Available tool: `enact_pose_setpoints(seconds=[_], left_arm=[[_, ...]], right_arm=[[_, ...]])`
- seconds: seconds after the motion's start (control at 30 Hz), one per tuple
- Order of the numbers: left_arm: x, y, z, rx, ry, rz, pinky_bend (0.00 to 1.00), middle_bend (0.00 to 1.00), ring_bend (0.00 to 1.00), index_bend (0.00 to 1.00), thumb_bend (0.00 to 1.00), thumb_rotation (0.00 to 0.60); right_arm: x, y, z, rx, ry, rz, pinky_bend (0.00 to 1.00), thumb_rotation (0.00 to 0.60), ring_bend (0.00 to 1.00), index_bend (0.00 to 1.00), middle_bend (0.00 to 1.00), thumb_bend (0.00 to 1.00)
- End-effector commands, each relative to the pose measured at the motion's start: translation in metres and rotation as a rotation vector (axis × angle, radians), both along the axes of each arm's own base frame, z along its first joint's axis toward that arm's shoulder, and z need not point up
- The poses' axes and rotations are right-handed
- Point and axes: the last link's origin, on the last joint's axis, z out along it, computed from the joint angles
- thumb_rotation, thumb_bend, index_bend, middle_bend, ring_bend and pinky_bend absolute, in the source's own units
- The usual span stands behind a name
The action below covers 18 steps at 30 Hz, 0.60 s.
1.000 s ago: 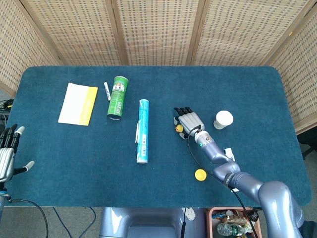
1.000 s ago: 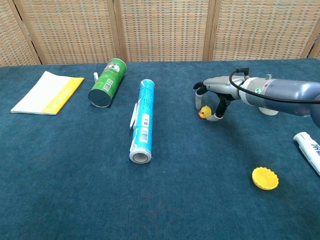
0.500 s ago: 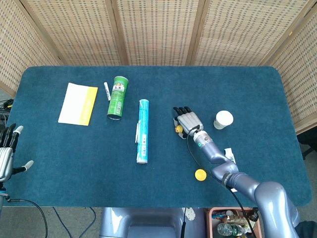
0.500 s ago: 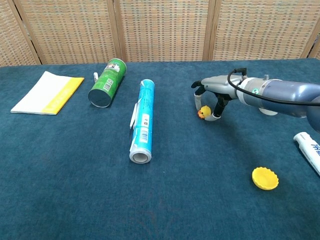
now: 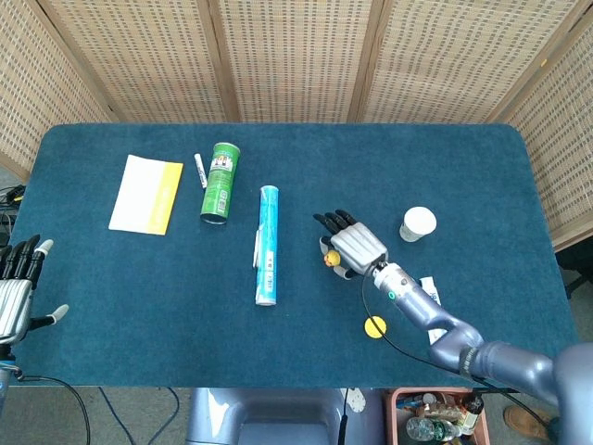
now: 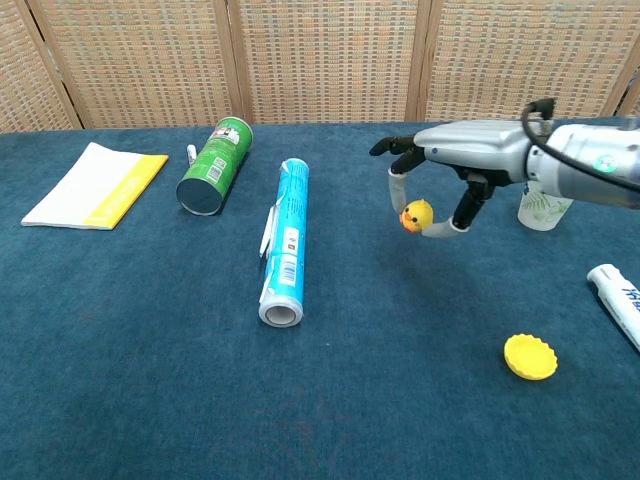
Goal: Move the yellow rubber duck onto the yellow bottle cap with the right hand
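Wicker screens stand behind a table covered in blue cloth (image 6: 150,380). Above it, the right hand (image 6: 470,155) pinches the yellow rubber duck (image 6: 416,215) between thumb and a finger, clear of the cloth. Nearer the front edge lies the yellow bottle cap (image 6: 530,356), well apart from the duck. A white paper cup (image 6: 541,208) stands behind the wrist. At the far left edge, the left hand (image 5: 18,287) holds nothing, fingers spread.

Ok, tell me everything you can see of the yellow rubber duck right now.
The yellow rubber duck is small, glossy and rounded, with an orange-red patch on the side facing the chest camera. The right hand pinches it between fingertips, and it looks lifted clear of the blue table. It sits left of and beyond the yellow bottle cap. The head view shows most of it between the fingertips.
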Motion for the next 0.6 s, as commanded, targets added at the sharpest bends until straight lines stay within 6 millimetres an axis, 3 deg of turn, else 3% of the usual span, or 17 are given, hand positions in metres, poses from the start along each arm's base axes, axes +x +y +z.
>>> enact_pose_setpoints(seconds=[0.03, 0.27, 0.6], left_arm=[[0.002, -0.001, -0.001, -0.004, 0.001, -0.007, 0.0, 0.0, 0.0, 0.0, 0.0, 0.6], [0.005, -0.004, -0.003, -0.012, 0.005, -0.019, 0.0, 0.0, 0.0, 0.0, 0.0, 0.6], [0.008, -0.007, -0.005, -0.022, 0.007, -0.033, 0.0, 0.0, 0.0, 0.0, 0.0, 0.6]], right_arm=[[-0.025, 0.052, 0.033, -0.001, 0.074, 0.078, 0.0, 0.6, 0.0, 0.51, 0.0, 0.34], [-0.042, 0.087, 0.03, 0.041, 0.113, 0.116, 0.0, 0.6, 0.0, 0.51, 0.0, 0.35], [-0.059, 0.097, 0.016, 0.074, 0.171, 0.093, 0.0, 0.6, 0.0, 0.51, 0.0, 0.35]])
